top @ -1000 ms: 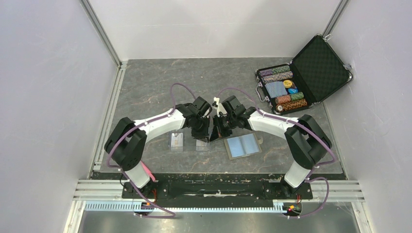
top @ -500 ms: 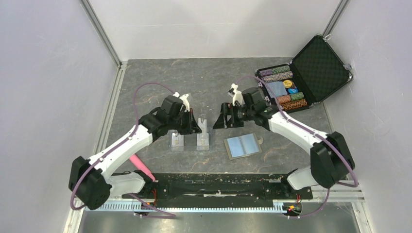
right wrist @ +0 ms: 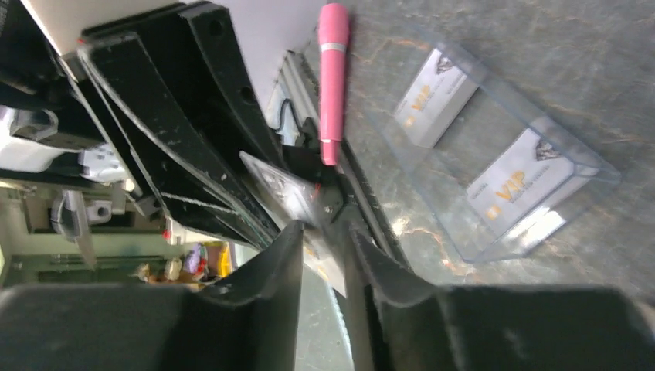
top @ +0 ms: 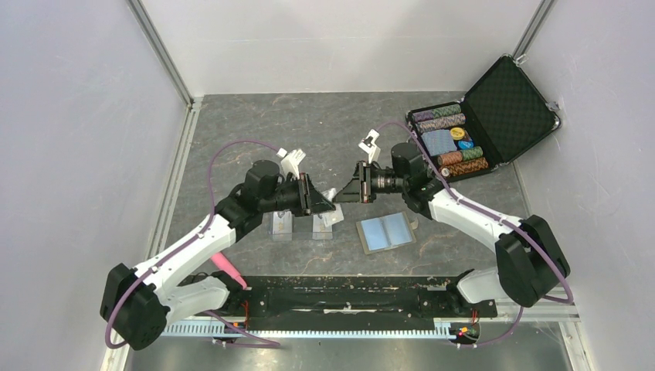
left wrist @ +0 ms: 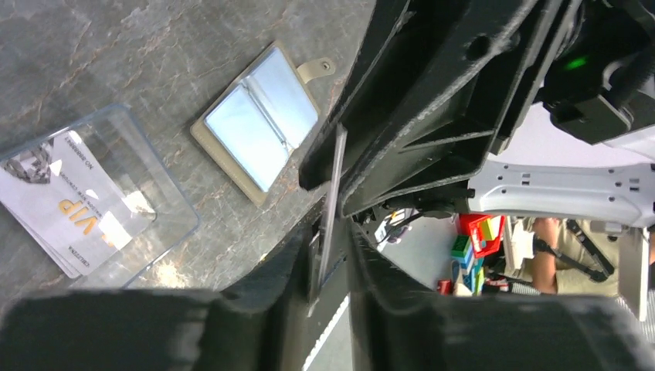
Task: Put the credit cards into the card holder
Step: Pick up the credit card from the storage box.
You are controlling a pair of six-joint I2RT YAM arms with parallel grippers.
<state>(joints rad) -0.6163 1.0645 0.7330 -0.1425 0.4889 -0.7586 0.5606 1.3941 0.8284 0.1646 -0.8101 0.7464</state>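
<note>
Plainly this is a mid-air hand-over, and in my judgement it goes well only if one pair of fingers has the card firmly before the other lets go. The left fingers point(left wrist: 270, 282) stand close on either side of the credit card point(left wrist: 330, 201). It shows edge-on between them with a narrow gap each side, and I cannot tell whether their pads press it. The right fingers point(right wrist: 282, 263) meet them tip to tip from the opposite side, partly spread, with the card's other end between them. Contact there is unclear too.

The right pair should close squarely on the flat faces, well in from the corner. The left should spread only after that, without pulling or twisting, or the card may drop to the table point(top: 309, 131).

Just below, toward the near edge, lies one clear case with two stacks of VIP-marked cards point(right wrist: 516, 184) in it. The card holder point(top: 386, 232) lies spread open, pale blue pockets up, near the near edge and right of centre, apart from both arms.
</note>
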